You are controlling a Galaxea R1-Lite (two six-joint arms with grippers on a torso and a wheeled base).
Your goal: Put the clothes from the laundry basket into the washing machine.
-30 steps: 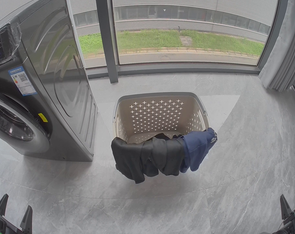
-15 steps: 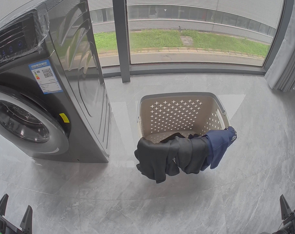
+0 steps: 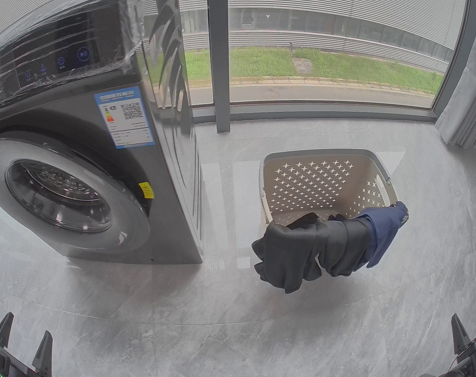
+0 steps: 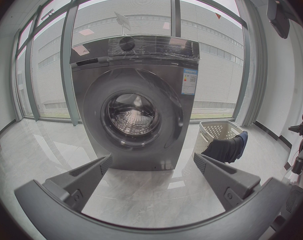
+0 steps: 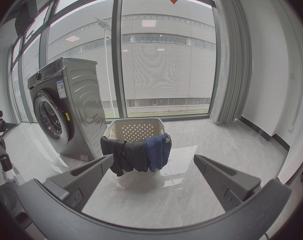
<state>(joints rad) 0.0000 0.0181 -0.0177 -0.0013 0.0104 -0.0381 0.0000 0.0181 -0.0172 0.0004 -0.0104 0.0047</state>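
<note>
Here, the washing machine (image 3: 91, 158) stands at left, the laundry basket (image 3: 327, 154) to its right, with dark clothes (image 3: 301, 247) and a blue garment (image 3: 384, 231) draped over its near rim. The left gripper (image 4: 152, 158) and right gripper (image 5: 151, 159) sit nearest, spread wide and empty.

A cream laundry basket (image 3: 321, 181) stands on the floor just beside the grey washing machine (image 3: 91, 184), whose round door is shut. Dark clothes (image 3: 301, 247) and a blue garment (image 3: 384, 229) hang over the basket's near rim.
</note>
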